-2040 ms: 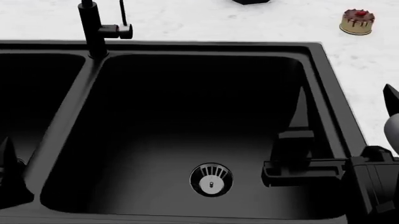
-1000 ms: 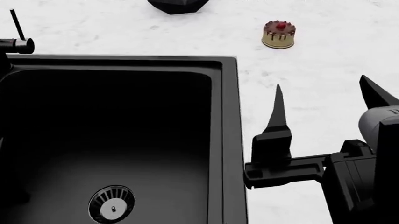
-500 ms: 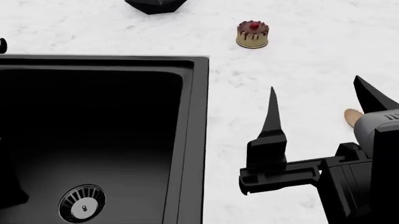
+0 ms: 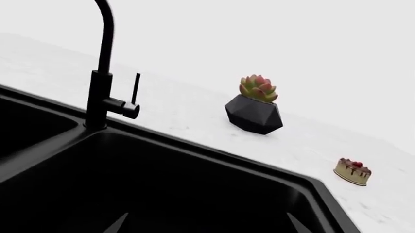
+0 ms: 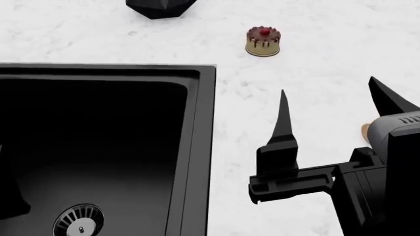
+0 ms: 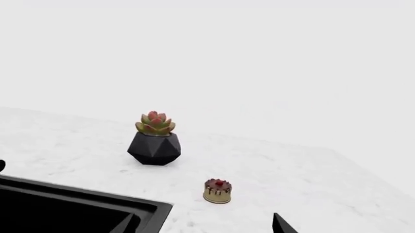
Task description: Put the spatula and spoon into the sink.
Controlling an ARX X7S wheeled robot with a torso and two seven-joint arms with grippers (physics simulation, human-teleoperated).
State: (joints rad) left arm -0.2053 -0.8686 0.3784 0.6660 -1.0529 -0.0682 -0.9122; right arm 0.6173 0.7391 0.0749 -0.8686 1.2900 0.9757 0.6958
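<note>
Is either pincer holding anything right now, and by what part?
Nothing is held. The right pincer hangs open and empty over the white marble counter, right of the matte black sink. The left pincer's fingertips are spread over the basin, nothing between them.

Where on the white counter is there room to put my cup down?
Bare counter lies between the sink rim and the little cake, and beyond the cake. It is crowded nearer, where the open right gripper hovers.

Matte black sink (image 5: 196,147), basin bare; tan spoon (image 5: 365,130) tip barely shows
</note>
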